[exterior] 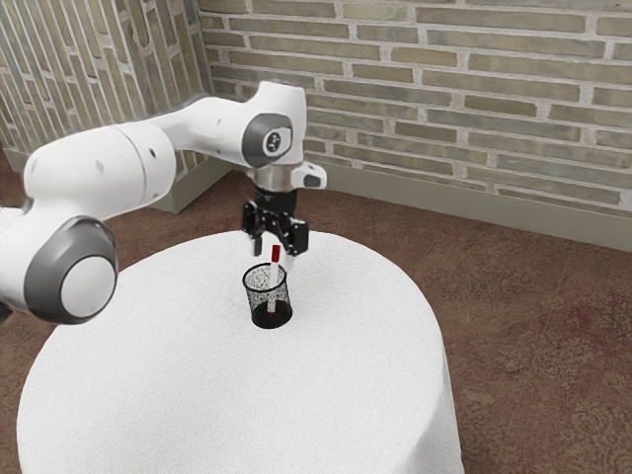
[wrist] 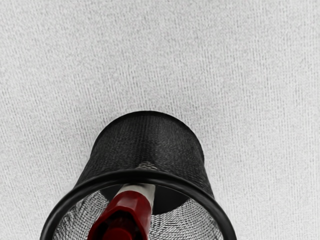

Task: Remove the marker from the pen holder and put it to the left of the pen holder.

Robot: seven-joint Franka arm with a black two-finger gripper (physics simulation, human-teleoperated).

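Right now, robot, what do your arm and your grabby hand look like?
My arm is shiny white, with smooth, rounded parts. One big joint has a dark grey ring around a white round cap. Near the hand there's another grey ring, then a silvery-grey collar. My gripper is black and chunky, with two fingers.

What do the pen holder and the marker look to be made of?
Pen holder: likely black-coated wire mesh, since the weave shows through its wall; smooth dark rim. Marker: probably plastic, going by the white barrel and faceted, slightly glossy red cap.
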